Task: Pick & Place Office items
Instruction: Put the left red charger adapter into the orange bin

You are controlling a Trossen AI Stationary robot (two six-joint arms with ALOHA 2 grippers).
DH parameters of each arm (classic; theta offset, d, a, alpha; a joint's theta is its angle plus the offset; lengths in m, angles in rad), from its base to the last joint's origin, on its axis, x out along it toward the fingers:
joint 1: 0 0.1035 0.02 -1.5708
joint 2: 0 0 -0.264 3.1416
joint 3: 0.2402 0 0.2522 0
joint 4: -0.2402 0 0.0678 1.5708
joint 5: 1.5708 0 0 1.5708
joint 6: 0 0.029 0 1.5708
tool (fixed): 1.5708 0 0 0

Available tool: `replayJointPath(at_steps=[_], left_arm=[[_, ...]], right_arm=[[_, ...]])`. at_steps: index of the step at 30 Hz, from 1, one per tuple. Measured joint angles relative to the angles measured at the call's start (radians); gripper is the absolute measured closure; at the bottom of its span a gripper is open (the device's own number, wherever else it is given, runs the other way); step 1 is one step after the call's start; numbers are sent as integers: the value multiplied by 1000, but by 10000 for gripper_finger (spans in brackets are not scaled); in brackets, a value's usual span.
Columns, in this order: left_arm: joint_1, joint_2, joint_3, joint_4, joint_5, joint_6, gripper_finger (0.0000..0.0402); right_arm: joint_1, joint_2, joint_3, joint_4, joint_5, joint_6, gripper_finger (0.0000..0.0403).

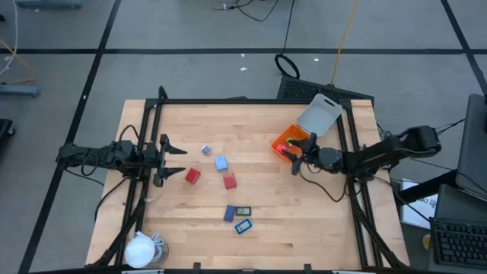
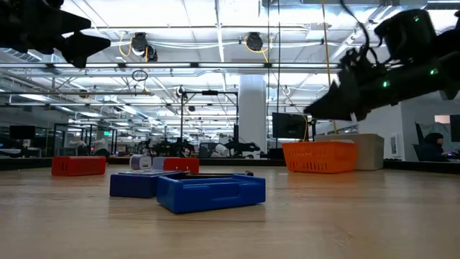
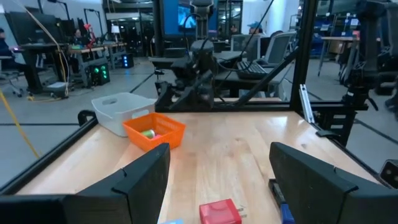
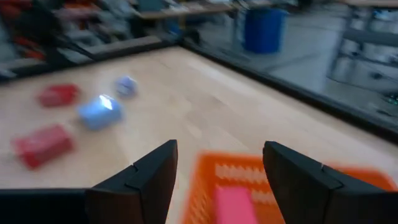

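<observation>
The office items lie loose on the wooden table: a purple cube (image 1: 206, 151), a pale blue cube (image 1: 221, 163), two red blocks (image 1: 192, 176) (image 1: 229, 181), and blue and dark flat rectangles (image 1: 230, 214) (image 1: 243, 211) (image 1: 243, 226). My left gripper (image 1: 176, 160) hovers open at the table's left, pointing level toward a red block (image 3: 217, 211). My right gripper (image 1: 298, 154) hangs open over the near-left rim of the orange tray (image 4: 273, 180), in which a pink piece (image 4: 231, 202) lies. Neither gripper has anything between its fingers.
The orange tray (image 1: 288, 141) stands at the far right with a grey open bin beside it toward the far corner. A white round lump with a cord (image 1: 141, 249) sits at the near left corner. A black frame runs along the table's edges.
</observation>
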Motion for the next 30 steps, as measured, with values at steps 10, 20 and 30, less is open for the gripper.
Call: replayJointPath(at_steps=[10, 20, 30], left_arm=[[0, 43, -5, 34, 26, -42, 128], [0, 223, -177, 596, 26, -108, 128], [0, 306, -173, 623, -85, -537, 128]], right_arm=[[2, -382, 0, -141, -425, -17, 183], [-13, -741, 59, -540, -603, -97, 184], [-21, -819, 160, -848, -613, -98, 186]])
